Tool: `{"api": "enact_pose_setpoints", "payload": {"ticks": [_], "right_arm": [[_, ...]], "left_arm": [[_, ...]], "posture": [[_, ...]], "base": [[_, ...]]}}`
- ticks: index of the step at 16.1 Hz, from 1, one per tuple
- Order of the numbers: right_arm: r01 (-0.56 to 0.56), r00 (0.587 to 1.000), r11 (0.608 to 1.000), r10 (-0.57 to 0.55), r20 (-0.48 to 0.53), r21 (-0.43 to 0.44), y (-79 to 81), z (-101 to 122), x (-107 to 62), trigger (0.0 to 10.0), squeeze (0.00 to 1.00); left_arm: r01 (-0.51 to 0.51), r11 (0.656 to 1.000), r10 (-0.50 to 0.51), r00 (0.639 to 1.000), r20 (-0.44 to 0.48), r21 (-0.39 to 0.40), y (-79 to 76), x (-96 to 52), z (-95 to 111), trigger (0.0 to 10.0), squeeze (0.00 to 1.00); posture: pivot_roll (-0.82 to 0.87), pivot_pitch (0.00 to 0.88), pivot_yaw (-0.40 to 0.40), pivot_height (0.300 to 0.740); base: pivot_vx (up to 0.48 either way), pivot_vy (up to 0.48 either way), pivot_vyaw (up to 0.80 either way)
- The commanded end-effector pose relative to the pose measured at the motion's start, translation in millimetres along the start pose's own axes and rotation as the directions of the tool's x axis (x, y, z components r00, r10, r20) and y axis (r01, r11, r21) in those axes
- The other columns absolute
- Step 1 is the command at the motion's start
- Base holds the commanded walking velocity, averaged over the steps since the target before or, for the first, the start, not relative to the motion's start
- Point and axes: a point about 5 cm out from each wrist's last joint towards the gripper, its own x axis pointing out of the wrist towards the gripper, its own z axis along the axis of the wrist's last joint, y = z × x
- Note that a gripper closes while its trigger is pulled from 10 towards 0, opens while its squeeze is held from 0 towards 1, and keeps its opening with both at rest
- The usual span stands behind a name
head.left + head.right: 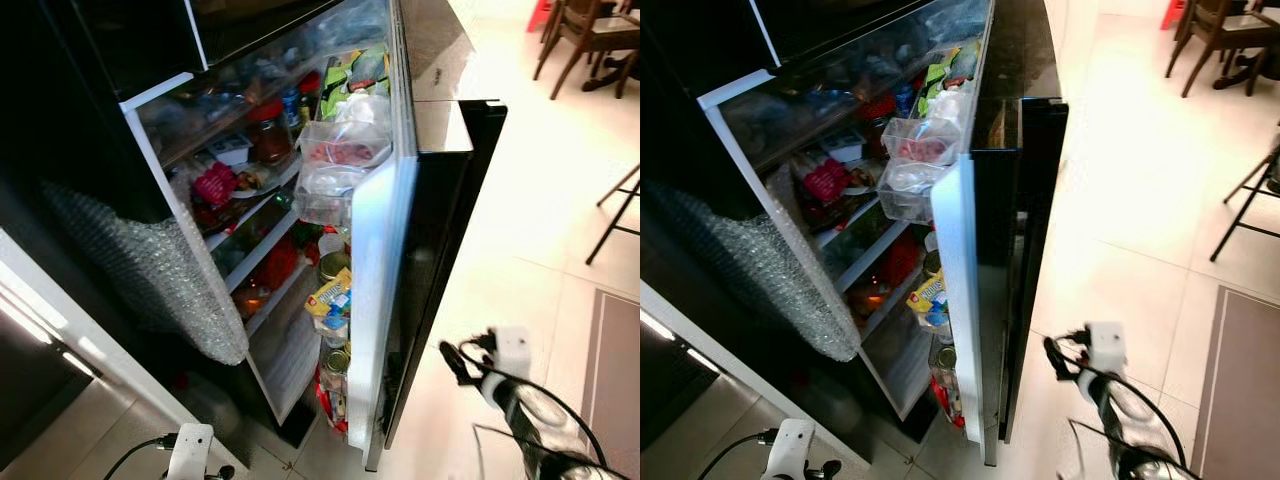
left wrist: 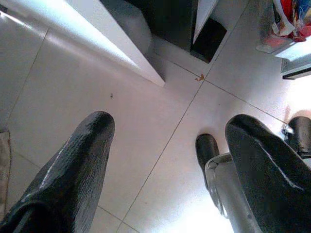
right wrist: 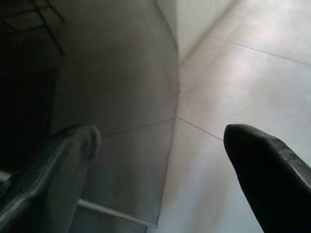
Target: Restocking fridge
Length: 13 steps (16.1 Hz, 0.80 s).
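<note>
The black fridge door [image 1: 440, 230] was seen swung open, its shelves packed; the left hand [image 2: 167, 160] and right hand [image 3: 160, 160] were held released above pale floor tiles [image 2: 77, 111].

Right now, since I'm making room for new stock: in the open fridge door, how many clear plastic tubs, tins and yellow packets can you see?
Clear plastic tubs: 2
Tins: 2
Yellow packets: 1
Total: 5
</note>
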Motion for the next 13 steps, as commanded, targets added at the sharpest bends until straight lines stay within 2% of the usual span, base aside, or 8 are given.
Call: {"api": "enact_pose_setpoints", "payload": {"ticks": [1, 6, 8, 11, 13], "right_arm": [[-0.027, 0.999, 1.000, 0.027, 0.020, -0.009, 5.1, 5, 3.4, 10.0, 0.00], [-0.251, 0.968, 0.967, 0.252, 0.006, -0.041, 33.2, 17, 15.0, 10.0, 0.00], [-0.263, 0.965, 0.964, 0.264, 0.006, -0.032, 40.4, 20, 18.9, 10.0, 0.00], [-0.349, 0.937, 0.936, 0.347, -0.033, -0.052, 66.4, 19, 26.3, 10.0, 0.00], [-0.365, 0.931, 0.929, 0.363, -0.038, -0.056, 75.1, 20, 29.2, 10.0, 0.00]], "left_arm": [[-0.005, 1.000, 0.005, 1.000, -0.015, 0.018, 3.7, -1.2, -5, 10.0, 0.00], [-0.016, 1.000, 0.016, 1.000, -0.005, 0.001, 4.4, -0.7, -2, 10.0, 0.00], [-0.018, 1.000, 0.018, 1.000, -0.005, -0.002, 3.5, -0.6, -2, 10.0, 0.00], [-0.014, 1.000, 0.014, 1.000, -0.004, -0.004, 1.6, -0.2, -1, 10.0, 0.00], [-0.013, 1.000, 0.013, 1.000, -0.003, -0.005, 1.3, -0.1, -1, 10.0, 0.00]], "posture": [[-0.02, 0.011, 0.070, 0.740], [0.00, 0.031, 0.060, 0.740], [0.00, 0.033, 0.056, 0.740], [0.00, 0.039, 0.055, 0.740], [0.00, 0.039, 0.055, 0.740]], "base": [[0.000, 0.000, 0.00], [0.000, 0.000, 0.00], [0.000, 0.000, 0.00], [0.000, 0.000, 0.00], [0.000, 0.000, 0.00]]}}
